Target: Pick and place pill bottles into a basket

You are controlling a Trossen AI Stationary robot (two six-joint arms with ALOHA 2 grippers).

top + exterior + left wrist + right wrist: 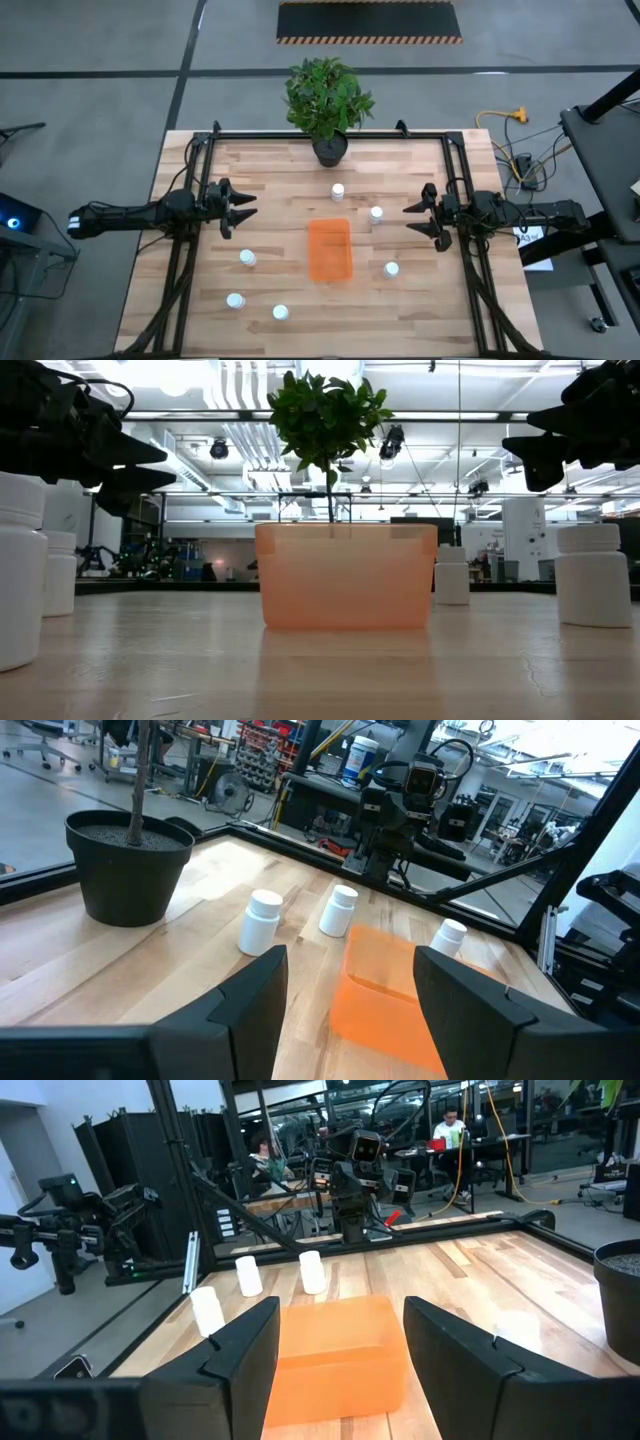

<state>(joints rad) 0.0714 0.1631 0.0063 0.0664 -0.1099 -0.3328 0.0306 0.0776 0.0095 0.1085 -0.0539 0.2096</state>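
An orange basket sits near the middle of a wooden table, with nothing visible inside it. 6 white pill bottles stand upright around it, none touching it (taking the far edge with the plant as 12 o'clock).

One pill bottle stands at 12 o'clock from the basket, between it and a potted plant at the table's far edge. A second bottle is at about 1 o'clock, just beside the basket's far right corner. A third bottle is at about 4 o'clock, near the basket's right side. A fourth bottle is at 9 o'clock, clear of the left side. The fifth bottle and sixth bottle stand at about 7 o'clock, toward the near edge.

The left gripper hovers above the table at roughly 10 o'clock from the basket, fingers half open and holding nothing. The right gripper hovers at roughly 2 o'clock, just beyond the second bottle, fingers likewise half open and empty. The 2 grippers point toward each other across the table.

Seen from table height, both grippers hang well above the bottle caps.
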